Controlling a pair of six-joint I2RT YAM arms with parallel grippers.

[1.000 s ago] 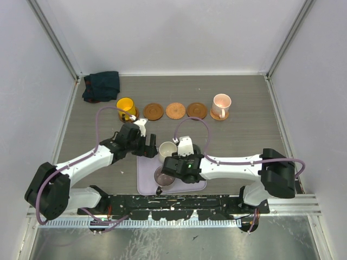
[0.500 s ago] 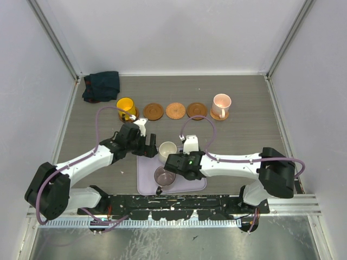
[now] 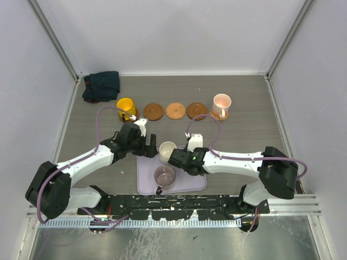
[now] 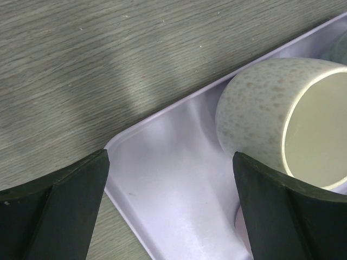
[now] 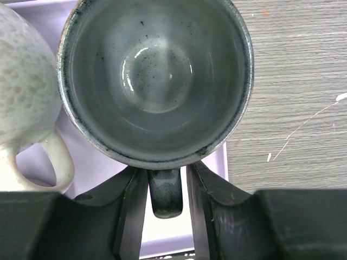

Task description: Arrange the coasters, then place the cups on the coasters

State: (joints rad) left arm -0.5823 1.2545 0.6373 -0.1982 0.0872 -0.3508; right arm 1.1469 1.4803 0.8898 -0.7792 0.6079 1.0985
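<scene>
Right fingers [image 5: 130, 216] were closing on the grey cup's handle; left fingers [image 4: 59, 211] gaped open. Next, it needed lifting onto a bare coaster [image 3: 153, 111].

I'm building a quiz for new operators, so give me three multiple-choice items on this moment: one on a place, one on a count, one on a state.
1. The cream cup stands:
A. on a coaster
B. on the lavender tray
C. on the bare tabletop

2. How many coasters carry no cup?
A. one
B. three
C. five

3. The right hand is:
A. wide open over bare tabletop
B. holding a coaster
C. closing on the grey-green cup's handle

Answers:
1 B, the top view shows it on the tray's far part.
2 B, three bare discs lie in the row between the yellow cup and the pink cup.
3 C, the right wrist view shows fingers on both sides of the handle.
</scene>
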